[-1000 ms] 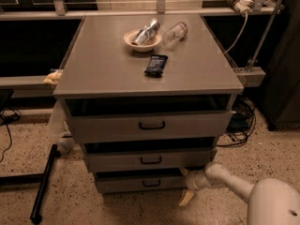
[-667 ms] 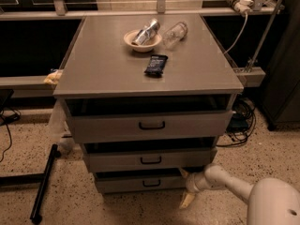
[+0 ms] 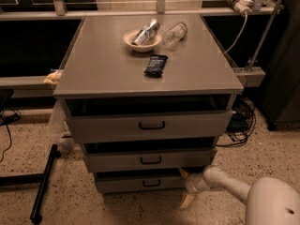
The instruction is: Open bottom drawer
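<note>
The bottom drawer [image 3: 122,183] is the lowest grey front of the cabinet, with a small black handle [image 3: 151,183] at its centre. It stands slightly out, with a dark gap above it. My gripper [image 3: 185,187] is low at the drawer's right end, on the white arm [image 3: 225,184] that comes in from the bottom right. Its two yellowish fingers are spread, one [image 3: 183,173] up by the drawer's top right corner and one [image 3: 187,200] down near the floor. It holds nothing and is to the right of the handle.
The middle drawer [image 3: 117,161] and top drawer [image 3: 108,125] also stand slightly out. On the cabinet top [image 3: 103,64] are a bowl [image 3: 142,39] with a can, a clear bottle [image 3: 174,33] and a dark packet [image 3: 155,65]. A black pole [image 3: 43,184] lies on the floor at left. Cables [image 3: 241,121] hang at right.
My gripper has edged slightly left, closer against the bottom drawer's right end. The drawers and the things on top have not moved.
</note>
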`<state>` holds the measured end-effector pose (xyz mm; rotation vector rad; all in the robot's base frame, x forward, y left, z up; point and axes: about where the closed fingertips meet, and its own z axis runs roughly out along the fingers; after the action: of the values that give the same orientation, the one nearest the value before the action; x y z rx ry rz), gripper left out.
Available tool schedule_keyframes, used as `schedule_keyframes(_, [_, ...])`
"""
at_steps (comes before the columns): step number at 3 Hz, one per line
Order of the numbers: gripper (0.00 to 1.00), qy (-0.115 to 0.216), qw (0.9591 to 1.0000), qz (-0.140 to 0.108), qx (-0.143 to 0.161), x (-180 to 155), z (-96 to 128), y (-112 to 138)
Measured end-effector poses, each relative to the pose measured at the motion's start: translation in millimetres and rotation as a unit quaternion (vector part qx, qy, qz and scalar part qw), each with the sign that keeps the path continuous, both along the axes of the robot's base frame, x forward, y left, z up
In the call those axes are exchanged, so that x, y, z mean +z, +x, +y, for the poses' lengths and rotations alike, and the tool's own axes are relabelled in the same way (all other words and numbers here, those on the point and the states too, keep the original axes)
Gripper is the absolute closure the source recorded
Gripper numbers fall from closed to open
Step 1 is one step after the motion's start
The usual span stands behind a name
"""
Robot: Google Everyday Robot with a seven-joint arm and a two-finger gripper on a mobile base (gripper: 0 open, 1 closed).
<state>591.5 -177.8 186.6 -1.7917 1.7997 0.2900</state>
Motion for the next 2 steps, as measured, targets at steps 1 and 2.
schedule_keyframes(1, [0.0,-0.005,1.0,-0.006,-0.001,-3.5,-2.4,5.5])
schedule_keyframes(2, [0.0,-0.011,0.9999,-0.003,-0.003,-8.9,-5.1,8.7])
